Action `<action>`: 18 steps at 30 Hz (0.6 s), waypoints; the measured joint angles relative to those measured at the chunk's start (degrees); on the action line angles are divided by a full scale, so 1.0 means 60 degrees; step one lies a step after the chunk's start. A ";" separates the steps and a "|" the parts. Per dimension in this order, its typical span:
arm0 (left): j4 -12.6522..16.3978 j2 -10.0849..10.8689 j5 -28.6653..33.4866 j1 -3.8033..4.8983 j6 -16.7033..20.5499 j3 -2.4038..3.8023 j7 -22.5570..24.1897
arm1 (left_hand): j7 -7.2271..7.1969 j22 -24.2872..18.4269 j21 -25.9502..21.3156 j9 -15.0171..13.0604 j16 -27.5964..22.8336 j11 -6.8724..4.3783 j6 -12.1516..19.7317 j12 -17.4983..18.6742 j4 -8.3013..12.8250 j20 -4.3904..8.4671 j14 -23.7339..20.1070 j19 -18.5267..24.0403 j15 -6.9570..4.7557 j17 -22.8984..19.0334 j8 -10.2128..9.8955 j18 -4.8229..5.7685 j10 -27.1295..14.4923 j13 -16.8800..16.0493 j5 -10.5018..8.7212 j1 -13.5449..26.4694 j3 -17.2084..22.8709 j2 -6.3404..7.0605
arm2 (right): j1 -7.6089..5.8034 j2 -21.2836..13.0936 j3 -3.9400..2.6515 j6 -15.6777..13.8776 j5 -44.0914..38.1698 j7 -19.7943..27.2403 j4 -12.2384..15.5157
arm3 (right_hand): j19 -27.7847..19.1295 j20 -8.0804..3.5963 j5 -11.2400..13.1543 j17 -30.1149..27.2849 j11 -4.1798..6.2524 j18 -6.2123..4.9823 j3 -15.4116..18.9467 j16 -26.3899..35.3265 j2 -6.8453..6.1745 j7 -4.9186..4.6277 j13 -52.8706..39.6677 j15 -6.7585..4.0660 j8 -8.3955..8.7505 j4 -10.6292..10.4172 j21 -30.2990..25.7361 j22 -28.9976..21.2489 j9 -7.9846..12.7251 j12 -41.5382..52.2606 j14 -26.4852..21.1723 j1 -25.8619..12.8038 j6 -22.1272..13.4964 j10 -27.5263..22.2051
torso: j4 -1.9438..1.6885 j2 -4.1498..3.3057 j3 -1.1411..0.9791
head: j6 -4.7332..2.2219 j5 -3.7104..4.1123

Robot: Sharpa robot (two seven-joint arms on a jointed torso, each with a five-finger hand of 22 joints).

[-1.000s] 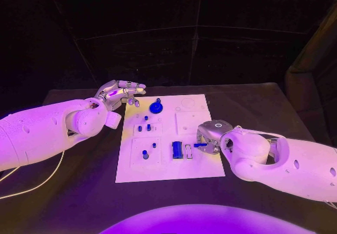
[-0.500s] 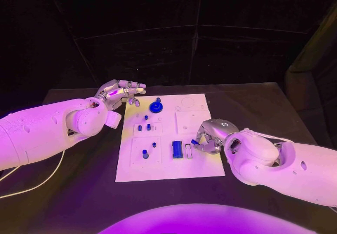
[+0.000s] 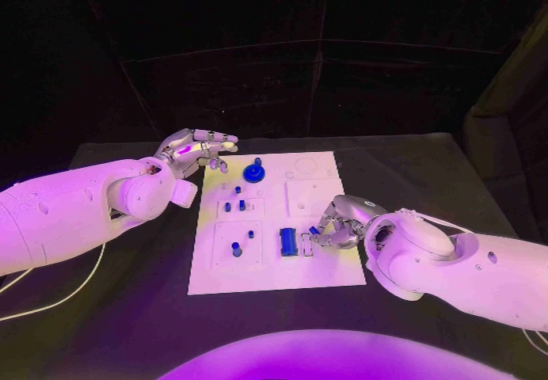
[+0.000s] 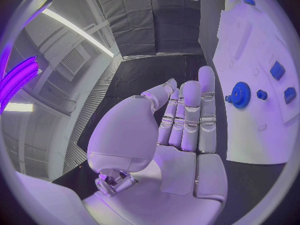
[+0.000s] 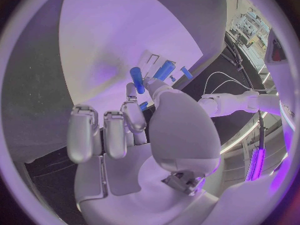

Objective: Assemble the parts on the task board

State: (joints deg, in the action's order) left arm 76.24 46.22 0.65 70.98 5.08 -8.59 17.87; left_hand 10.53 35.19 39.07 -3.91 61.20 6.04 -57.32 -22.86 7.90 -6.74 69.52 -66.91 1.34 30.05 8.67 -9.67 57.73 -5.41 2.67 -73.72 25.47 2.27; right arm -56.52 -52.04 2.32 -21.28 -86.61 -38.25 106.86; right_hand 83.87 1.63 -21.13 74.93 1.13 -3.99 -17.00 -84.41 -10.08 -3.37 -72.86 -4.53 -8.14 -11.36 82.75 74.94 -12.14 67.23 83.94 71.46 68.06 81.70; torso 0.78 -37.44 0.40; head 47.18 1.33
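The white task board [image 3: 323, 267] lies in the middle of the table. On it stand a blue gear [image 3: 253, 172], a blue block [image 3: 288, 241] and several small blue pegs [image 3: 234, 207]. My right hand [image 3: 340, 222] hovers over the board's right half, just right of the block, and pinches a short blue peg [image 3: 314, 231] between thumb and finger; the right wrist view shows that peg [image 5: 136, 79] over the board [image 5: 119, 30]. My left hand [image 3: 201, 148] hangs at the board's far left corner, fingers straight and holding nothing [image 4: 187, 117], with the gear [image 4: 240, 95] beside it.
Bare black table surrounds the board on all sides. A white plate lies in the board's right half. A white cable [image 3: 57, 301] trails from my left arm over the table's left side.
My right hand has turned and shifted slightly toward the blue block, still pinching the peg. The left hand has stayed where it was.
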 measured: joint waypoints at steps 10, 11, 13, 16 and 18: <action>0.0001 0.0000 0.0000 0.0000 -0.0030 0.0000 -0.0028 | 0.0000 -0.0011 -0.0040 0.0000 0.0000 0.0000 0.0000 -0.0040 0.0000 0.0000 0.0000 0.0000 0.0000 -0.0016 0.0000 0.0000 0.0000 -0.0001 0.0000 0.0000 0.0000 0.0000 | 0.0000 0.0133 0.0003 0.0037 0.1299 -0.0056 -0.0199 | 0.0000 0.0000 -0.0902 -0.0001 0.0015 0.0000 0.0380 -0.0039 0.0187 0.0059 -0.0102 0.0001 -0.0055 -0.0067 0.0038 -0.0001 -0.0066 0.0110 0.0000 -0.0265 0.0120 0.0056 | -0.0004 0.0000 0.0001 | 0.0028 0.0014; 0.0001 0.0000 0.0000 0.0000 -0.0034 0.0000 -0.0030 | 0.0000 -0.0011 -0.0040 0.0000 0.0000 0.0000 0.0000 -0.0040 0.0000 0.0000 0.0000 0.0000 0.0000 -0.0016 0.0000 0.0000 0.0000 -0.0001 0.0000 0.0000 0.0000 0.0000 | 0.0000 0.0151 0.0003 0.0037 0.1380 -0.0061 -0.0206 | 0.0000 0.0000 -0.0903 -0.0001 0.0020 0.0000 0.0404 -0.0039 0.0215 0.0071 -0.0119 0.0000 -0.0068 -0.0090 0.0038 -0.0001 -0.0077 0.0110 0.0000 -0.0292 0.0132 0.0088 | -0.0004 -0.0001 -0.0001 | 0.0029 0.0013; 0.0002 -0.0001 0.0000 0.0000 -0.0041 0.0000 -0.0034 | 0.0000 -0.0010 -0.0040 0.0000 0.0000 0.0000 0.0000 -0.0040 0.0000 0.0000 0.0000 0.0000 0.0000 -0.0016 0.0000 0.0000 0.0000 -0.0001 0.0000 0.0000 0.0000 0.0000 | 0.0000 0.0190 0.0003 0.0034 0.1521 -0.0067 -0.0216 | 0.0000 0.0000 -0.0903 -0.0001 0.0034 0.0001 0.0443 -0.0039 0.0226 0.0072 -0.0139 0.0000 -0.0077 -0.0052 0.0038 -0.0001 -0.0106 0.0149 0.0000 -0.0303 0.0133 0.0102 | -0.0003 -0.0003 -0.0004 | 0.0028 0.0009; 0.0001 -0.0002 0.0000 0.0000 -0.0050 -0.0001 -0.0040 | 0.0000 -0.0010 -0.0040 0.0000 0.0000 0.0000 0.0000 -0.0040 0.0000 0.0000 0.0000 0.0000 0.0000 -0.0016 0.0000 0.0000 0.0000 -0.0002 0.0000 0.0000 0.0000 0.0000 | 0.0000 0.0246 0.0003 0.0020 0.1695 -0.0074 -0.0230 | 0.0000 0.0000 -0.0904 -0.0001 0.0034 0.0157 0.0506 -0.0040 0.0190 0.0056 -0.0164 -0.0034 -0.0085 -0.0075 0.0038 -0.0001 -0.0123 0.0185 0.0035 -0.0338 0.0181 0.0102 | 0.0000 -0.0004 -0.0010 | 0.0016 0.0005; 0.0001 -0.0002 0.0000 0.0000 -0.0058 -0.0001 -0.0045 | 0.0000 -0.0010 -0.0040 0.0000 0.0000 0.0000 0.0000 -0.0040 0.0000 0.0000 0.0000 0.0000 0.0000 -0.0016 0.0000 0.0001 0.0000 0.0006 0.0000 0.0000 0.0000 0.0000 | 0.0000 0.0272 0.0003 0.0012 0.1798 -0.0078 -0.0234 | 0.0000 0.0001 -0.0914 -0.0002 0.0034 0.0156 0.0513 -0.0039 0.0189 0.0049 -0.0173 -0.0034 -0.0086 -0.0068 0.0038 -0.0002 -0.0126 0.0187 0.0035 -0.0338 0.0190 0.0102 | 0.0002 -0.0004 -0.0014 | 0.0015 0.0003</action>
State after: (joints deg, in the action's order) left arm 76.25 46.20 0.65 70.98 4.74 -8.59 17.60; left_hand 10.53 35.13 38.83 -3.91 61.20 6.04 -57.32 -23.10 7.90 -6.74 69.52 -66.91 1.34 29.96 8.67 -9.67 57.73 -5.38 2.66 -73.72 25.47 2.27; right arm -56.52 -50.41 2.34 -21.21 -75.82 -38.71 105.46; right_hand 83.87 1.64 -26.62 74.92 1.33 -3.06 -13.92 -84.65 -8.94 -3.08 -73.90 -4.73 -8.66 -11.77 82.98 74.93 -12.89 68.35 84.15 69.43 69.20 82.31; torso 0.79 -37.46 0.31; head 47.27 1.35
